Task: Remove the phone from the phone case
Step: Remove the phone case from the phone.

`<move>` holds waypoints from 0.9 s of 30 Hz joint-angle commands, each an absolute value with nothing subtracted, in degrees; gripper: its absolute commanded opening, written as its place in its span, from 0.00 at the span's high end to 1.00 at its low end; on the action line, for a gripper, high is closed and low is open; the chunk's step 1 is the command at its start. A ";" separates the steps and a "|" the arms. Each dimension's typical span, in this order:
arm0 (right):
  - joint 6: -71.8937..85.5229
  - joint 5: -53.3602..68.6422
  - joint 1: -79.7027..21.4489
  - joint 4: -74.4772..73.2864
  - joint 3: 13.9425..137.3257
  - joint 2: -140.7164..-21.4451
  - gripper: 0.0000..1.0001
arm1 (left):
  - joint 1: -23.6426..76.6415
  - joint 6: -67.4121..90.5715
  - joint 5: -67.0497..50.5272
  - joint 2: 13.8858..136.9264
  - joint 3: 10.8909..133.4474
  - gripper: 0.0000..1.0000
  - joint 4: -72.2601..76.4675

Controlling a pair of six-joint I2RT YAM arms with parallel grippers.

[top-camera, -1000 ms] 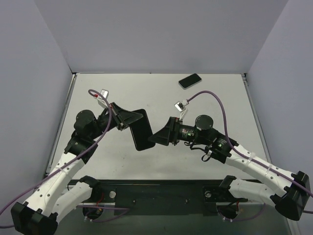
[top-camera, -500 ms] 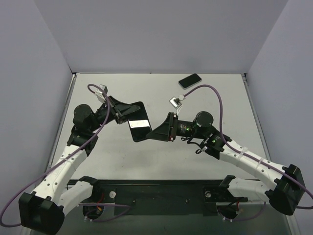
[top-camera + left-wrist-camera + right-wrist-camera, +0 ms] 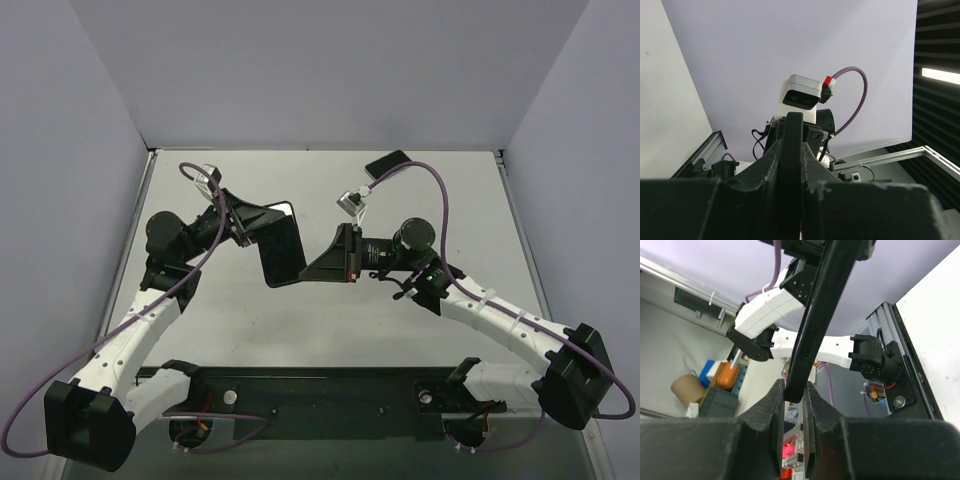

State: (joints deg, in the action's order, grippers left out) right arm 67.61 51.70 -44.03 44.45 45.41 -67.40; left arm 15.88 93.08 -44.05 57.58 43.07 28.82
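The left pincer (image 3: 270,218) is clamped on the upper-left edge of the phone case (image 3: 284,250), gripping it from the 10 o'clock side. In the left wrist view its two fingers (image 3: 695,210) fill the lower frame, with the case's thin edge (image 3: 792,160) rising between them. The right pincer (image 3: 309,272) is clamped on the opposite corner of the case, at its 4 o'clock end. In the right wrist view both fingers (image 3: 767,425) press against the lower end of the case (image 3: 820,315), which is seen edge-on as a narrow dark slab tilting up toward 1 o'clock. Both pincers hold the case off the tabletop (image 3: 250,325), just toward 10 o'clock of the tabletop's centre, with its broad dark face toward the overhead camera. The pictures do not show whether a phone sits inside the held case. A dark phone (image 3: 388,162) lies flat on the tabletop at 1 o'clock, near the far edge and well apart from both pincers. The right arm's purple cable (image 3: 441,200) crosses one end of it. In the left wrist view the right arm's wrist camera (image 3: 801,95) sits directly behind the case.
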 commanded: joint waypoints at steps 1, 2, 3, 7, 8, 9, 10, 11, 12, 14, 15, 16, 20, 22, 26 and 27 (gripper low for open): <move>58.47 56.16 -46.31 48.01 49.30 -68.47 1.00 | 16.26 103.17 -45.52 58.09 46.41 1.00 36.38; 52.36 56.34 -46.84 45.73 49.57 -68.21 1.00 | 16.35 104.05 -45.61 58.18 46.15 1.00 37.26; 48.73 55.73 -48.32 39.26 50.53 -67.16 1.00 | 16.26 106.32 -45.96 58.18 46.14 1.00 37.70; 20.08 46.61 -53.08 11.72 57.38 -65.04 1.00 | 16.26 109.42 -46.58 58.10 46.41 1.00 36.92; 16.73 45.45 -53.87 9.34 59.13 -65.21 1.00 | 16.26 109.68 -46.67 57.92 46.41 1.00 35.70; 16.00 44.40 -53.88 9.14 59.67 -65.65 1.00 | 16.17 109.69 -46.67 57.92 46.32 1.00 35.25; 15.65 44.12 -54.05 10.10 60.37 -65.83 1.00 | 16.26 110.12 -46.67 57.83 46.06 1.00 35.07; 15.56 43.16 -53.97 10.54 60.73 -66.18 1.00 | 16.26 110.30 -46.67 57.92 45.88 1.00 34.98; 14.95 43.07 -54.23 10.29 61.86 -66.27 1.00 | 16.26 110.82 -46.58 57.75 45.53 1.00 35.07; 11.97 40.71 -55.01 7.32 63.79 -66.62 1.00 | 16.26 111.96 -46.84 57.66 44.83 1.00 35.24; 9.34 40.00 -55.37 5.64 64.59 -66.88 1.00 | 16.26 112.32 -46.85 57.57 44.65 1.00 36.03; 8.36 38.42 -56.07 3.19 66.43 -66.97 1.00 | 16.35 113.37 -46.85 57.48 44.13 1.00 36.64; 3.79 37.18 -57.91 -2.09 71.52 -68.38 1.00 | 16.43 114.08 -47.28 57.83 43.86 1.00 37.18; 1.76 35.87 -59.32 -4.29 74.34 -69.78 1.00 | 16.52 114.08 -47.55 58.10 44.12 1.00 37.18; 0.44 31.75 -60.82 -5.36 77.17 -71.10 1.00 | 16.87 113.91 -47.29 58.45 44.56 1.00 37.00; 0.44 30.60 -60.91 -4.67 76.82 -71.28 1.00 | 17.14 113.91 -47.02 58.45 44.56 1.00 36.83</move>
